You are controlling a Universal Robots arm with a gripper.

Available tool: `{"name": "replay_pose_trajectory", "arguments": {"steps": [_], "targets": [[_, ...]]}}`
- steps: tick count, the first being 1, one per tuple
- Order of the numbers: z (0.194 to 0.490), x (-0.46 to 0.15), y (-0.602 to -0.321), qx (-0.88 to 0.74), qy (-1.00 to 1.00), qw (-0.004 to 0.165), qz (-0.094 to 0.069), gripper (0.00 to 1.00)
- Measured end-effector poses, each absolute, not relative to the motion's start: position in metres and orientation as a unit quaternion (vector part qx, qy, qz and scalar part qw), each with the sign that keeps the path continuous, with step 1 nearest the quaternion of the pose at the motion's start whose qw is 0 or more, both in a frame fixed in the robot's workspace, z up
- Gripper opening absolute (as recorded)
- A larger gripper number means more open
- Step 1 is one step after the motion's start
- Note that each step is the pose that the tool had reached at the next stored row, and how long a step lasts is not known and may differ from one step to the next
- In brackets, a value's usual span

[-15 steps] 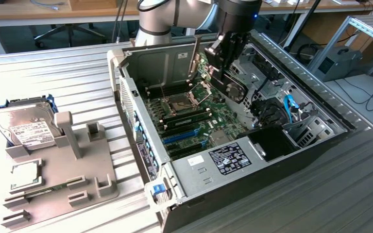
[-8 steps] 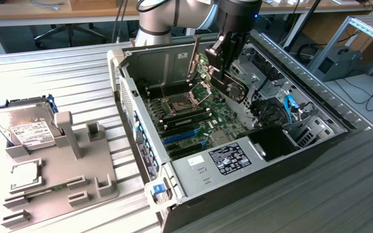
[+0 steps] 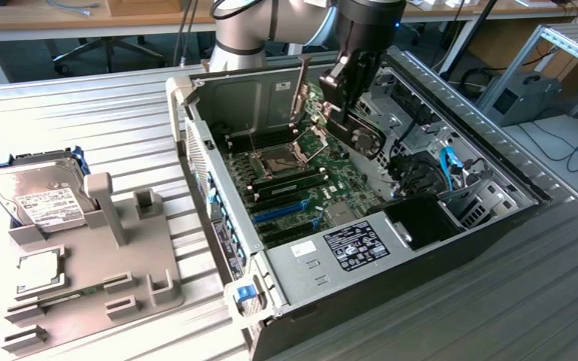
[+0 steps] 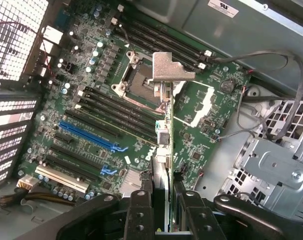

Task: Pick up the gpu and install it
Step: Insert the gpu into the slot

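Lighting: bright, even; tabletop (image 3: 88, 128) washed pale (exterior view's left); gpu (image 4: 164, 137) bracket glints; computer case (image 3: 196, 147) interior dimmer.

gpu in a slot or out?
Out: the gpu sits edge-on in the gripper over the motherboard; the long blue slot is bare.

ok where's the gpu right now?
In the wrist view the gpu is clamped edge-on in the gripper, hanging above the motherboard inside the open computer case, its metal bracket near the processor socket.
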State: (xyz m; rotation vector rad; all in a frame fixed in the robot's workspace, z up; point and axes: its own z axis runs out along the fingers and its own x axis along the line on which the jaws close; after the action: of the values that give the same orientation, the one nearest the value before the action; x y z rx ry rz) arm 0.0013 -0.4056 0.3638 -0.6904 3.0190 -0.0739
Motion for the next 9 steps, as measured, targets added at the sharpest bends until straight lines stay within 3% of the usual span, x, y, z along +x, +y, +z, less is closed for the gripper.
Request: {"name": "replay_pose_trajectory", "arguments": {"steps": [9], "targets": [[0.3631,0.0016,-0.4056,-0.243,0.97,0.022,-0.023,0.26]]}}
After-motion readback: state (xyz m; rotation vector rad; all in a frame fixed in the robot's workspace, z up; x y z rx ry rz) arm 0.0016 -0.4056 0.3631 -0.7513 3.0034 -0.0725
